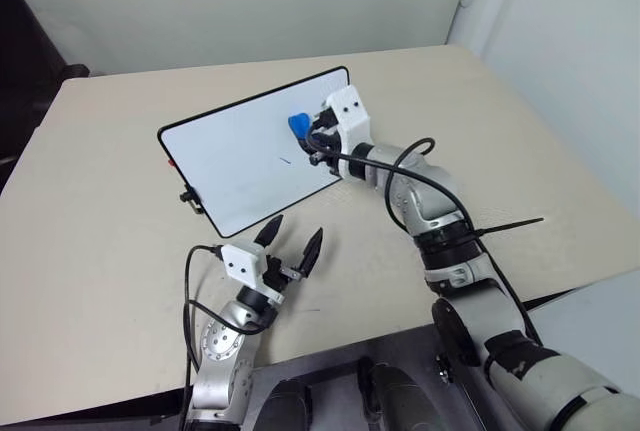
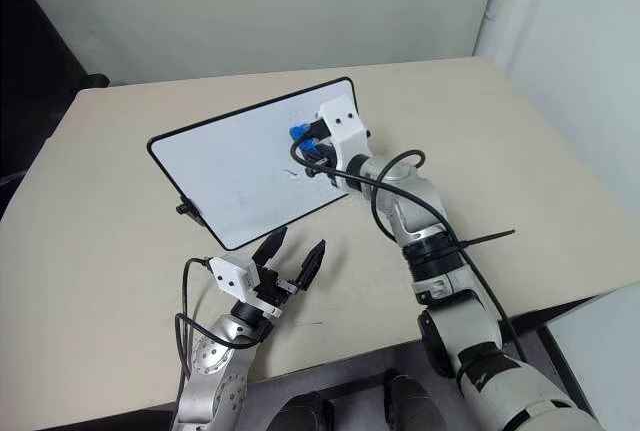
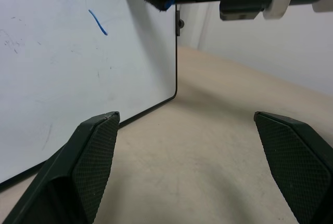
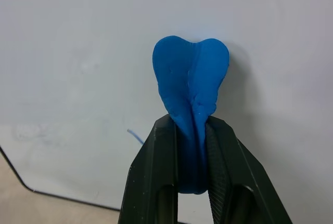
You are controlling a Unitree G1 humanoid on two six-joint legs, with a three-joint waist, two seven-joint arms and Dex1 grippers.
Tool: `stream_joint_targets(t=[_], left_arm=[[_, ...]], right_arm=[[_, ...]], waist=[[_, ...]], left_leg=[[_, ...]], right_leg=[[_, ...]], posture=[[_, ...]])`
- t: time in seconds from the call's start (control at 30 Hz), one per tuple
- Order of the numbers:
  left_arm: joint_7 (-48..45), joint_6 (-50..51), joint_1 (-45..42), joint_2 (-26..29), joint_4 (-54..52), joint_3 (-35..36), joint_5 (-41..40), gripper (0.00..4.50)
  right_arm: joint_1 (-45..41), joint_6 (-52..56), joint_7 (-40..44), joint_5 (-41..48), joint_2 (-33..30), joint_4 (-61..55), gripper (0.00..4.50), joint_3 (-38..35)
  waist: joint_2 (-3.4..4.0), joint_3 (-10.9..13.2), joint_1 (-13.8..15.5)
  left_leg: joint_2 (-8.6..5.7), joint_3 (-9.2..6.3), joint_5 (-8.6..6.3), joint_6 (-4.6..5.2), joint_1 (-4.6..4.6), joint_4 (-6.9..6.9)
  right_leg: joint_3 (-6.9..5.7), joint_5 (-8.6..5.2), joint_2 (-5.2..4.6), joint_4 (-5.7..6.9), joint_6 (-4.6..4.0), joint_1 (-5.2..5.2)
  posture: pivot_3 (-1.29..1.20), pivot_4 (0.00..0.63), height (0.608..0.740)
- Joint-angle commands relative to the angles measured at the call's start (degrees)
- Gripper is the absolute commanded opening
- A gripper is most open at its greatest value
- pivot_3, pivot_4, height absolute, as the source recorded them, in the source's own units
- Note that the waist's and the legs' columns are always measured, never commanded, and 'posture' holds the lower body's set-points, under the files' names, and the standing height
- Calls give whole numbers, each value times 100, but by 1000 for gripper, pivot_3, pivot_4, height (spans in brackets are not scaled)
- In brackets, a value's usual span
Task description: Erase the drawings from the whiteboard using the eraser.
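Note:
The whiteboard (image 1: 240,161) stands propped at a tilt on the beige table (image 1: 100,201), its black frame resting near the middle. My right gripper (image 1: 312,133) is at the board's upper right area, shut on the eraser (image 1: 298,125), a soft blue piece squeezed between the two fingers (image 4: 156,172) and pressed against the white surface. Of the drawings, a short blue stroke (image 3: 98,22) shows on the board below the eraser, with faint smudges around it. My left gripper (image 1: 293,241) hovers open above the table just in front of the board's lower edge, with nothing between its fingers.
A black clip (image 1: 187,196) sticks out from the board's left side. The table's near edge (image 1: 330,351) runs under my arms and its right edge lies by a white wall. A dark chair (image 1: 20,51) stands at the far left.

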Motion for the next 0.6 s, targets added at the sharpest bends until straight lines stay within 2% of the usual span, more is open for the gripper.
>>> stream_joint_targets(t=[0.03,0.3,0.6], left_arm=[[-31,-64,-3,-9,-167,-48,-2,4500],[13,-79,42,-12,-218,-79,42,4500],[63,-97,14,-44,-181,-93,75,4500]], right_arm=[[127,105,283,-90,39,-39,393,468],[183,261,582,-283,-8,176,393,1024],[-290,-131,254,-106,-10,248,393,232]], waist=[[0,0,-5],[0,0,0],[0,0,0]], left_leg=[[0,0,0,0,0,0],[0,0,0,-1,-1,2],[0,0,0,-2,-4,3]], right_leg=[[0,0,0,0,0,0],[0,-1,-1,-1,2,1],[-1,1,-1,-1,-2,-1]], posture=[[0,150,740],[0,150,740],[0,150,740]])
